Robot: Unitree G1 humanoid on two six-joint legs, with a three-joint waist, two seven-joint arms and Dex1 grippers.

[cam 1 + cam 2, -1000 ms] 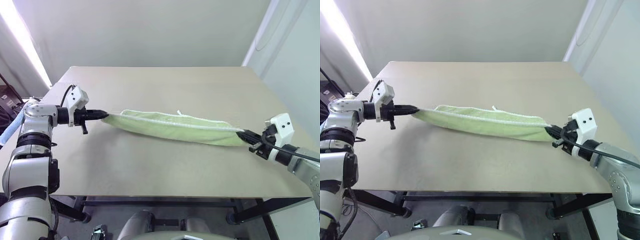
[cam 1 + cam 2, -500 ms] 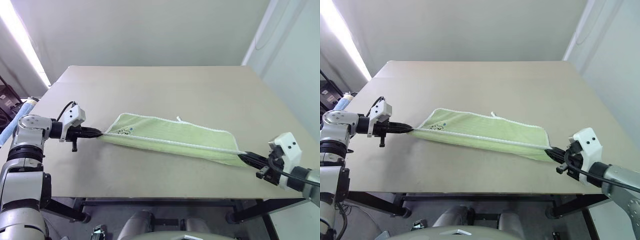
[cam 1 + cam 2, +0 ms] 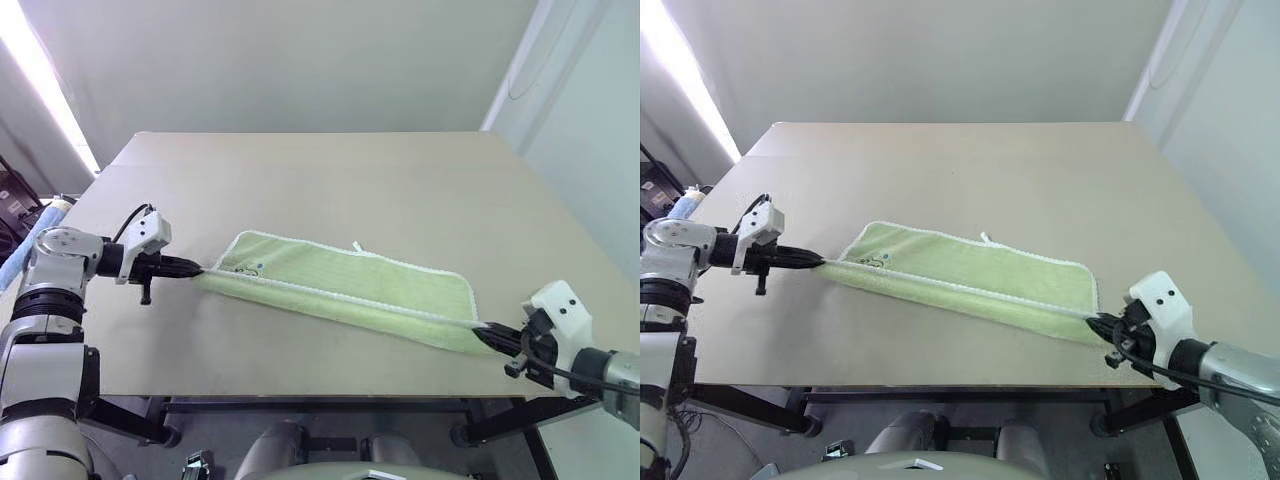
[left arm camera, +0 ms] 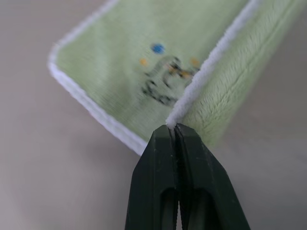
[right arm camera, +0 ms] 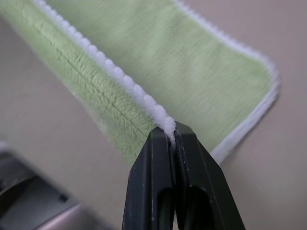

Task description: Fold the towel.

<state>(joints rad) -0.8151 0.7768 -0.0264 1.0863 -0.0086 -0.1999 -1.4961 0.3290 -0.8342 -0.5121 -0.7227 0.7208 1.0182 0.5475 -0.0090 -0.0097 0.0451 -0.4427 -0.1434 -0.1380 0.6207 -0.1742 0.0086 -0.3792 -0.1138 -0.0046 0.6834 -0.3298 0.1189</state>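
The towel point(image 3: 345, 283) lay stretched in a long strip across the near half of the table point(image 3: 330, 180), its far layer flat on the top and its near white edge pulled taut between the two arms. The left gripper point(image 3: 197, 268) was pinched tight on one corner of that edge, the right gripper point(image 3: 484, 333) clamped on the opposite corner near the table's front edge. A small white loop point(image 3: 357, 245), possibly a hanging tab, stuck out along the far edge
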